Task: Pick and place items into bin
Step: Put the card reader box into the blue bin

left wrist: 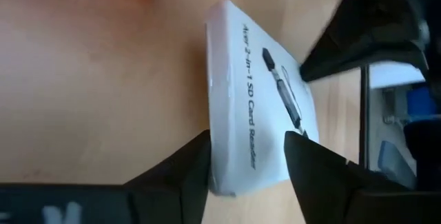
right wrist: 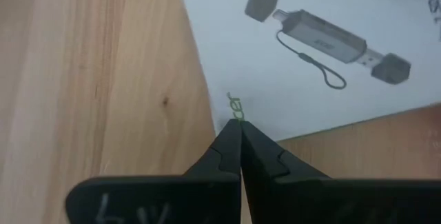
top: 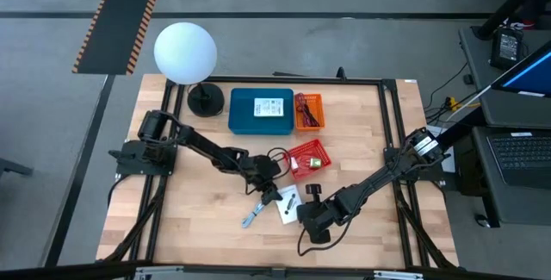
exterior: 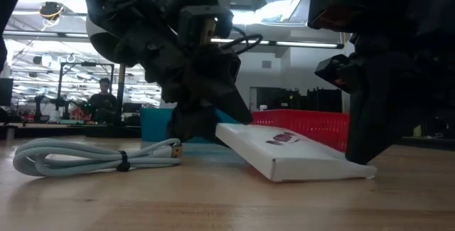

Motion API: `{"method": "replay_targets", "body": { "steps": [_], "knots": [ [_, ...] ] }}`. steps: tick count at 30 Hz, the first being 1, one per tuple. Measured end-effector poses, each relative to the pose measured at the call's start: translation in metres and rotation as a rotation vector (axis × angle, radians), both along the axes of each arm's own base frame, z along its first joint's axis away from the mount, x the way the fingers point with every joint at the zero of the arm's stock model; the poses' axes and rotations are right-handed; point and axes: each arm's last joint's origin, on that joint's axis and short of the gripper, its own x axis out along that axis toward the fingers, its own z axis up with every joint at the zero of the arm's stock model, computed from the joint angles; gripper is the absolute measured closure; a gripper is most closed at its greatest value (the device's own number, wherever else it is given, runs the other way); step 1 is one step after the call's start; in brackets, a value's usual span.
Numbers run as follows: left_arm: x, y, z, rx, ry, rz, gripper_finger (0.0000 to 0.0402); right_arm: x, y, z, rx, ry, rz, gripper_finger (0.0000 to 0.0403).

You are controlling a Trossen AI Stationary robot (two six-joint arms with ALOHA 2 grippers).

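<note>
At the near middle of the counter [top: 198, 228], the left tool [left wrist: 244, 156] is closing around one end of the white card-reader box [left wrist: 258, 93], its two dark fingers [left wrist: 180, 169] sitting either side of the box's narrow end. In the low view that end of the box [exterior: 288, 153] is tilting up off the wood while its far end is resting on the counter. The right tool [right wrist: 239, 148] is hovering at the box's opposite edge, fingers pressed together, their tips touching the printed face [right wrist: 324, 52] just beside the green lettering. Beside the box, toward the left arm, a coiled blue-grey cable [top: 252, 214] is lying flat. Just beyond the box, the red basket [top: 306, 159] is sitting, with a black cable [top: 274, 154] looping near it. Farther back, the blue bin [top: 261, 112] is standing with an orange tray [top: 309, 113] touching its side, and the white globe lamp [top: 184, 52] is rising well behind. The same coiled cable [exterior: 85, 156] is lying on the wood in the low view.
</note>
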Motion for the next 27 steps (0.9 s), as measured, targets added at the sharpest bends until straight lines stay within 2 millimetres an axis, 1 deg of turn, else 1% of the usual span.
{"method": "replay_targets", "body": {
  "steps": [4,8,11,13,16,19,21,24,27],
  "knots": [
    [0.000,-0.003,0.001,0.007,-0.018,-0.019,0.0261,0.000,0.000,0.000,0.000,-0.001,0.000,0.0403],
    [0.000,-0.004,0.002,0.032,-0.036,-0.046,0.0313,0.000,0.000,0.000,0.002,-0.002,-0.003,0.0403],
    [0.000,-0.005,0.004,0.010,-0.046,-0.078,0.0354,0.001,0.000,0.000,0.018,-0.008,-0.028,0.0403],
    [0.001,-0.004,0.005,-0.008,-0.052,-0.108,0.0373,0.001,0.001,0.001,0.033,-0.016,-0.045,0.0403],
    [0.001,-0.002,0.005,-0.024,-0.052,-0.129,0.0374,0.001,0.001,0.004,0.051,-0.029,-0.063,0.0403],
    [0.000,-0.002,0.007,-0.004,-0.067,-0.144,0.0374,0.001,0.001,0.010,0.068,-0.040,-0.073,0.0402],
    [-0.001,-0.002,0.012,0.010,-0.081,-0.156,0.0374,0.002,0.002,0.016,0.069,-0.048,-0.073,0.0402],
    [-0.003,-0.005,0.016,0.026,-0.094,-0.198,0.0374,0.005,0.008,0.027,0.058,-0.057,-0.062,0.0402],
    [-0.007,-0.006,0.025,0.048,-0.105,-0.222,0.0375,0.006,0.013,0.039,0.035,-0.054,-0.060,0.0402]
  ]
}}
